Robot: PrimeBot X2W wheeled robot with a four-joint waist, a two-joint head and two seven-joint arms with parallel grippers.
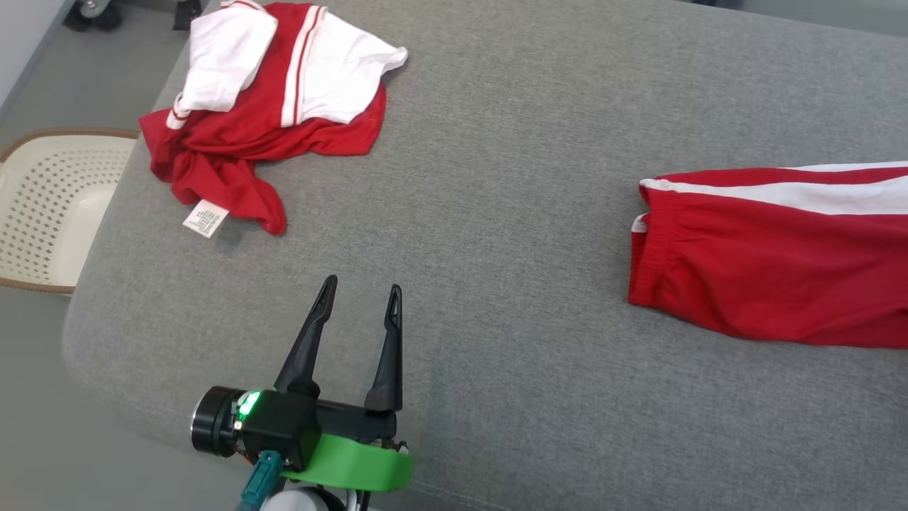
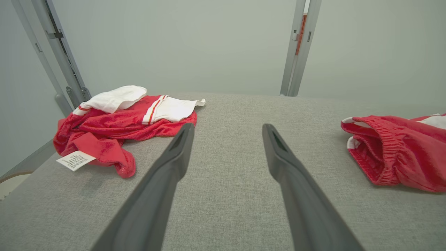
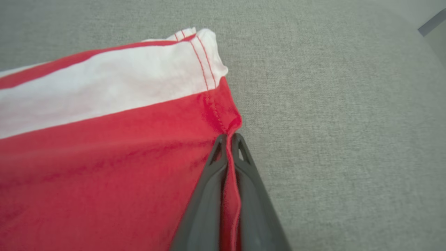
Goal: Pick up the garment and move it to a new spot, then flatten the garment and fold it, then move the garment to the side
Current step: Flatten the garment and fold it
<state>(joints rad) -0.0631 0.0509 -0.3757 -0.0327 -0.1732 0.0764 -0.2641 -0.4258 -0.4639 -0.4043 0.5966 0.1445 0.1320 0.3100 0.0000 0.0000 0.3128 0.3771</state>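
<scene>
**Start of the pick-up.** The garment, red with a white side stripe, lies at the right of the grey pad. Its elastic waistband faces the middle and the rest runs off the head view's right edge.

- **Right gripper**: jaws pressed together, pinching a fold of red cloth at a hemmed corner, just below the white stripe. Cloth shows between the fingers along their length.
- **Left gripper**: jaws spread and holding nothing. It hovers over bare pad near the robot's edge, well apart from the garment.
- **Surroundings:** a crumpled red-and-white heap with a label lies at the far left corner. A perforated basket stands beside the pad on that side.

**Doing the lift well (a judgement):** the pinch is on one corner only, so raise slowly and check that the hem does not slip out. A straight upward pull should let the cloth hang and unfurl. Carry it toward the open middle, clear of the heap, so there is room to flatten. The left gripper could take the waistband end to stop the cloth bunching
</scene>
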